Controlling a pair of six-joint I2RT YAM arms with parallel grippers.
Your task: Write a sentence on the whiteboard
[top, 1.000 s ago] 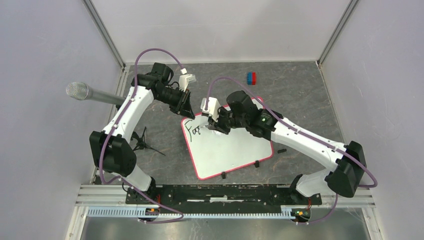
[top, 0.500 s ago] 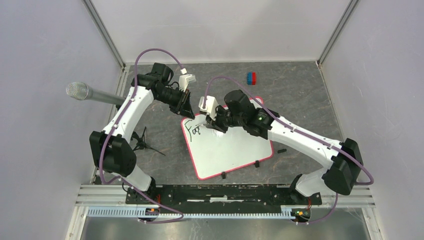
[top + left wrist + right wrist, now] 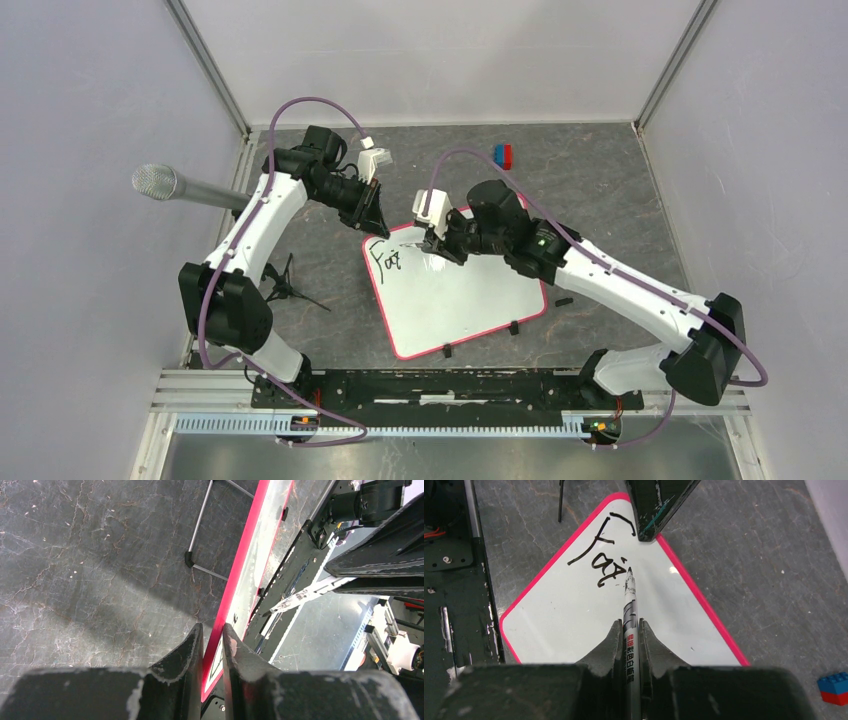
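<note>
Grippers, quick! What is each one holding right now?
Left gripper: closed on the rim of the whiteboard.
Right gripper: closed on the marker.

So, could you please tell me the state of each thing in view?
whiteboard: propped up at a slant.
sentence: partial, only "Fai" written.
marker: uncapped, tip beside the last letter.
left tool: shut on the whiteboard's rim.
right tool: shut on the marker.

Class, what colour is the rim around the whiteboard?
Red-pink; the whiteboard rim shows best in the right wrist view.
</note>
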